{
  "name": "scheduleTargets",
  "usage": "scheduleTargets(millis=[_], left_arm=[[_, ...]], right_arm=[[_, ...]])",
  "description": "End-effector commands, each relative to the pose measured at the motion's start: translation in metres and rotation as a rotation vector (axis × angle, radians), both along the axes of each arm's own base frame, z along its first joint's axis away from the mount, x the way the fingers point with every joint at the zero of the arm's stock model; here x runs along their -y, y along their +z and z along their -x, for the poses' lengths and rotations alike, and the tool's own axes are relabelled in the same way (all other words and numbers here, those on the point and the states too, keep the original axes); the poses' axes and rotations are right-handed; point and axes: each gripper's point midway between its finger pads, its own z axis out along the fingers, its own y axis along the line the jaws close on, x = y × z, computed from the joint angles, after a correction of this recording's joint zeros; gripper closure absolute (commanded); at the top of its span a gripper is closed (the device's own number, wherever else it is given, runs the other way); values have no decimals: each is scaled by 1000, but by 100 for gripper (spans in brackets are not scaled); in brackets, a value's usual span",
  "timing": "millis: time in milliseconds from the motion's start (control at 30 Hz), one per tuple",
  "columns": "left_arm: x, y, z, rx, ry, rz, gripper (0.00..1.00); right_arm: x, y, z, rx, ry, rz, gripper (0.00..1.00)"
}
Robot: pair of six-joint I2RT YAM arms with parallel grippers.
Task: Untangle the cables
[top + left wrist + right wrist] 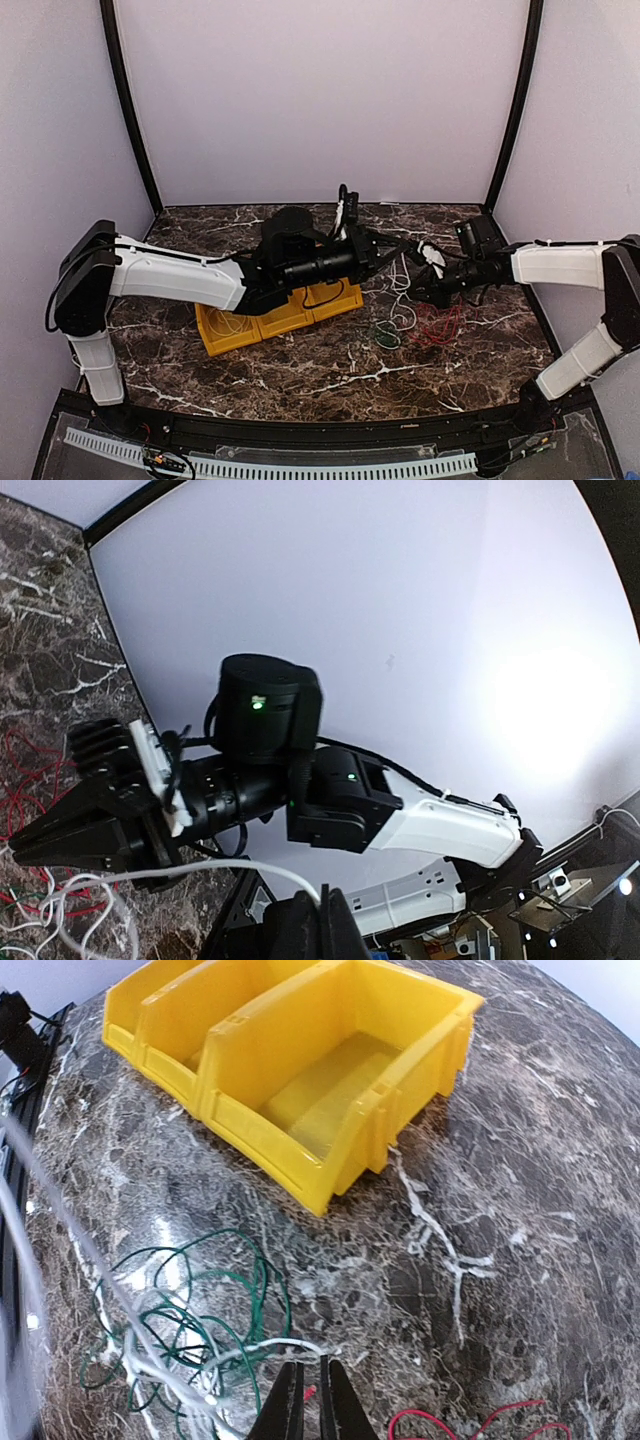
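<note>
Not much was sorted at this point, by the look of it. Nearest the arm bases, the green cable (384, 335) and the red cable (437, 325) were lying on the surface (300, 385) as loose scribbly heaps, just beside each other. Whether their edges were hooked together couldn't be told from above. In the right wrist view the green loops were crossed by strands of the white cable (275, 1345), so that pair was judged to be properly tangled. Only a bit of red was caught at the bottom edge there, apart from the green.

A bit further back, the yellow bin (215, 340) was sat left of the heap. No cable could be made out in the compartment shown up close.

Further again, white strands were drawn up off the pile toward the two arms. The right fingers (340, 1410) were pressed almost together, with only a slit left and a white strand ending right at the tips. It looked pinched, though that's a judgement. The left fingers (330, 925) were fully closed, and a white line was seen running straight out from them, so it was taken as held.

Pretty much everything was left to do. White needed to be drawn clear of green, red checked, and all three laid apart.
</note>
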Motion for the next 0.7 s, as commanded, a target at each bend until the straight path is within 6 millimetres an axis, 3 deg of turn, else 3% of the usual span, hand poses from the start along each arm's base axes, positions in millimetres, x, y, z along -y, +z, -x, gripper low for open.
scheduleTargets(millis=[0, 100, 267, 400, 500, 567, 667], left_arm=[[-18, 86, 4, 177, 39, 43, 100], [-27, 100, 6, 237, 60, -1, 100], [-44, 90, 3, 274, 120, -92, 100], [-55, 72, -2, 265, 147, -125, 100], [-61, 62, -7, 257, 156, -141, 100], [-63, 59, -9, 259, 160, -152, 100], [-66, 56, -11, 259, 172, -158, 100]], right_arm=[[12, 9, -21, 9, -65, -3, 92], [19, 20, -24, 35, -87, -20, 92], [25, 39, -18, 141, -73, -12, 84], [14, 76, 13, 227, 59, -115, 49], [-1, 88, 37, 275, 151, -159, 26], [-13, 85, 47, 261, 197, -166, 20], [-31, 71, 43, 203, 202, -132, 19]])
